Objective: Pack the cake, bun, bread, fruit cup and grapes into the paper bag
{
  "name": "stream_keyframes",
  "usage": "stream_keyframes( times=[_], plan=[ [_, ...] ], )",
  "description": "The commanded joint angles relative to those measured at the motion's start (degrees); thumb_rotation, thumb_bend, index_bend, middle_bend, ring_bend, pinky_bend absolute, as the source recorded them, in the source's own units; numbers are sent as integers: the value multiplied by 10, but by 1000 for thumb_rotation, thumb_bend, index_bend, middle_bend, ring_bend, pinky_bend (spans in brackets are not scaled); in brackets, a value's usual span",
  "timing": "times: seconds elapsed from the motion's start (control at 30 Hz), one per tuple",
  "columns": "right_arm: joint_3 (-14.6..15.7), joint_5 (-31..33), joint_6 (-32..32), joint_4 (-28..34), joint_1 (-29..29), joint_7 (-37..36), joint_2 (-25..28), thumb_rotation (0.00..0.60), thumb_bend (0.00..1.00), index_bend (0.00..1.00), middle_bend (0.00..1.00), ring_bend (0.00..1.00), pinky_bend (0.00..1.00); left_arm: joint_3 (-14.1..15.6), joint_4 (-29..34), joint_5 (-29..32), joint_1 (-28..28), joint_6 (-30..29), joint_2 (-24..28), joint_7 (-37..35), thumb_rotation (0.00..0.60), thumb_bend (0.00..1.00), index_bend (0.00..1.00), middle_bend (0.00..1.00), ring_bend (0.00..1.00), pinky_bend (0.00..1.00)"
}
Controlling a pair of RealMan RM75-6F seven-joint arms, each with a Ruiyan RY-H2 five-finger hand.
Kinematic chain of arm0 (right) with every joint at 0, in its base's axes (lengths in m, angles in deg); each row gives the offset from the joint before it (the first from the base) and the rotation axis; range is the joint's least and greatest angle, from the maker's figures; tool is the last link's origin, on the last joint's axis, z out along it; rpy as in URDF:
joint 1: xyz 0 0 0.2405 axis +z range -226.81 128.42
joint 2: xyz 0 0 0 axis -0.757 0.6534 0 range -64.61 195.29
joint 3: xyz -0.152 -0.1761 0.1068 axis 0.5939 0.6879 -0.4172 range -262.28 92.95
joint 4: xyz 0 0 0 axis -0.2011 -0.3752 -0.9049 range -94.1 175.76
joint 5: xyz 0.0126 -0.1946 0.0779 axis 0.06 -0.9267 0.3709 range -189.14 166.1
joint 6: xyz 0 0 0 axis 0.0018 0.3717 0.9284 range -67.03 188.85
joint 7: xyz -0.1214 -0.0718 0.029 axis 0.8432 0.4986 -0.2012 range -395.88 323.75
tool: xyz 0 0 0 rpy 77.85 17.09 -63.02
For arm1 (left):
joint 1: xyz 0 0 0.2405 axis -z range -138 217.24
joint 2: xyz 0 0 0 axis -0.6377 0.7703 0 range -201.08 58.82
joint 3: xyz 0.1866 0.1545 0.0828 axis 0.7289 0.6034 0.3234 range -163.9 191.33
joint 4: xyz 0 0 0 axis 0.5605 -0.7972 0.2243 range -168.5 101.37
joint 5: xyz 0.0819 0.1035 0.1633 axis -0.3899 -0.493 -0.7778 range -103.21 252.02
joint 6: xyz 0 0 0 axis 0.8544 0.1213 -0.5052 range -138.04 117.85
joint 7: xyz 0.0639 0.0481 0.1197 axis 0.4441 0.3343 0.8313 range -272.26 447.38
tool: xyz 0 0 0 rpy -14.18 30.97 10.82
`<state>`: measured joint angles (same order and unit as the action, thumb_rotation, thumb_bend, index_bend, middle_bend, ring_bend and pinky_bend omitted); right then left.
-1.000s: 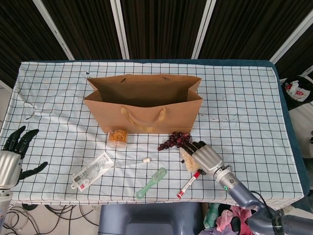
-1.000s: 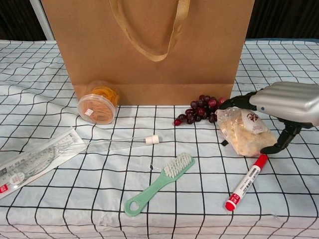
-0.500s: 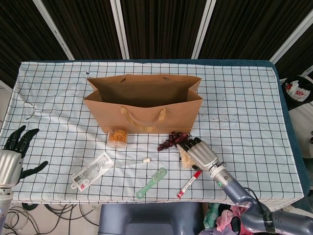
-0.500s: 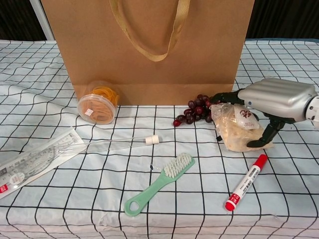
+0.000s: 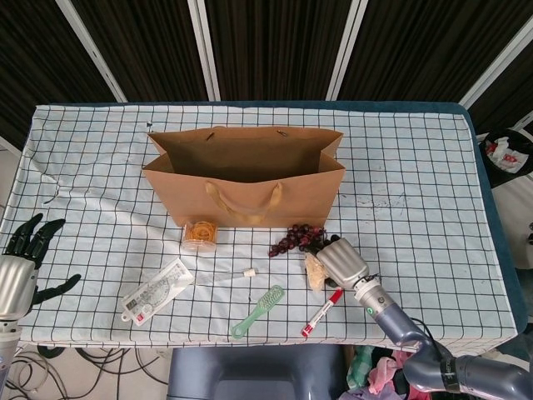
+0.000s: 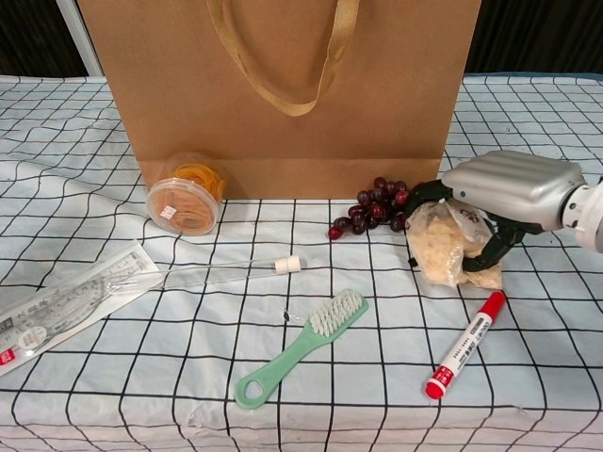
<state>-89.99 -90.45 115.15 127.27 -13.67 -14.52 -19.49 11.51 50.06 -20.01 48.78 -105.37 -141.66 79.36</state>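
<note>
The brown paper bag [image 5: 246, 179] [image 6: 283, 85] stands open in the middle of the table. A fruit cup [image 5: 201, 235] [image 6: 186, 198] lies on its side at the bag's front left. Dark red grapes [image 5: 293, 239] [image 6: 369, 207] lie at the bag's front right corner. Just right of them my right hand [image 5: 343, 261] [image 6: 499, 193] grips a wrapped bread [image 5: 315, 270] [image 6: 443, 247], fingers curled around it. My left hand [image 5: 21, 265] rests open at the table's left edge, holding nothing.
In front lie a red marker [image 5: 321, 312] [image 6: 464, 344], a green brush [image 5: 259, 310] [image 6: 303, 347], a clear tube with a white cap [image 6: 226, 273] and a packaged ruler set [image 5: 156, 289] [image 6: 66, 303].
My right hand has slid left and closed its fingers around the wrapped bread, tipping it up beside the grapes. The left hand has not moved.
</note>
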Motion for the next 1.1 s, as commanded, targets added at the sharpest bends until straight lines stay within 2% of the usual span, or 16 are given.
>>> stream_keyframes(
  times=[0.03,0.3,0.6,0.77,1.1],
  plan=[
    [-5,-17,34,-7,-11,-34,-4,600,355,328,382,428,348,-1,0,0,-1,0,0,0,600,78,119,168,15,114],
    [-17,-27,86,4,-31,-81,17,600,357,332,382,428,348,-3,0,0,-2,2,0,1,600,78,119,167,15,115],
    [-49,-35,193,75,-77,-108,87,600,357,334,382,428,348,-9,1,3,-5,-4,1,-3,600,78,119,168,15,115],
    [-93,-30,249,115,-93,-107,137,600,356,335,382,428,348,-7,1,-2,-6,-3,1,-3,600,78,119,167,15,115],
    [-199,12,258,138,-51,-109,194,600,356,335,378,428,348,-9,4,-2,-8,-4,4,-7,600,78,119,167,15,115]
  ],
)
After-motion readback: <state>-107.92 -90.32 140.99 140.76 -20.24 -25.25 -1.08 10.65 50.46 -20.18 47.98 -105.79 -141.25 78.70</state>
